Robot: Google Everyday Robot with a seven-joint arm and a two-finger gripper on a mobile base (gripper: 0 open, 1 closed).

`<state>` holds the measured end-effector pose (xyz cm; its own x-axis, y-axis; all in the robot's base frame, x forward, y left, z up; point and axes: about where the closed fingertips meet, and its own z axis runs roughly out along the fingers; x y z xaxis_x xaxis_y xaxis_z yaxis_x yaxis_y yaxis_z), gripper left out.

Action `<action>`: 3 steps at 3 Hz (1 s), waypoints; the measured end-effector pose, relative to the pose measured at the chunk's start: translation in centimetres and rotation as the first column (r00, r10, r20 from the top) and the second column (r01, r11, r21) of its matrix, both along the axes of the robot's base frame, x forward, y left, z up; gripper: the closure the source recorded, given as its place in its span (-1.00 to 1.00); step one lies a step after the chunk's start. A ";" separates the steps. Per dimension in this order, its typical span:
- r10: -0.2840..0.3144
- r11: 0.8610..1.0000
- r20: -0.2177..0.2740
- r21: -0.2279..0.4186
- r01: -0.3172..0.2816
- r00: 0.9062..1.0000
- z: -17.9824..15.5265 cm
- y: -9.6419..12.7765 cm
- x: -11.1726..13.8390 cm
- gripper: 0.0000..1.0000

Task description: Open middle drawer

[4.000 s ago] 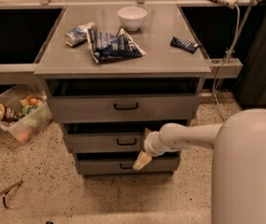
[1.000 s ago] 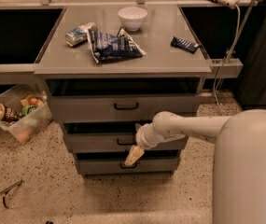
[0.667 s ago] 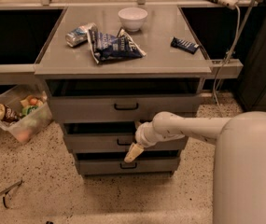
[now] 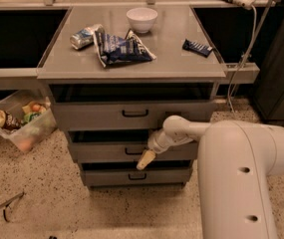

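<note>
The grey cabinet has three stacked drawer fronts. The middle drawer (image 4: 101,152) is the mid-sized grey front with a small black bar handle (image 4: 132,152). It stands slightly out from the cabinet, with a dark gap above it. My gripper (image 4: 144,160) reaches in from the right on a white arm. Its tan fingers point down and left, right at the handle's right end and over the drawer's lower edge. The top drawer (image 4: 131,114) and the bottom drawer (image 4: 136,176) each show a black handle.
On the cabinet top (image 4: 181,63) lie a white bowl (image 4: 142,19), a blue chip bag (image 4: 123,48), a crushed can (image 4: 83,36) and a dark snack bar (image 4: 197,47). A clear bin of items (image 4: 19,121) sits on the floor at left. My white arm (image 4: 241,178) fills the right foreground.
Since four seconds ago the gripper has moved left along the middle drawer front to its handle. Over the last second it has barely moved.
</note>
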<state>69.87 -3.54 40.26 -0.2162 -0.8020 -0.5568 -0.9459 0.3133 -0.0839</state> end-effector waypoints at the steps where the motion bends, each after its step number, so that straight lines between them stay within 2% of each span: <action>1: -0.001 1.000 -0.002 -0.001 0.001 1.000 0.7 0.0 0.1 -1.00; 2: -0.008 1.000 -0.030 -0.004 0.008 1.000 0.7 -0.3 -0.1 -1.00; 3: -0.008 1.000 -0.030 -0.004 0.008 1.000 0.9 -0.3 -0.2 -1.00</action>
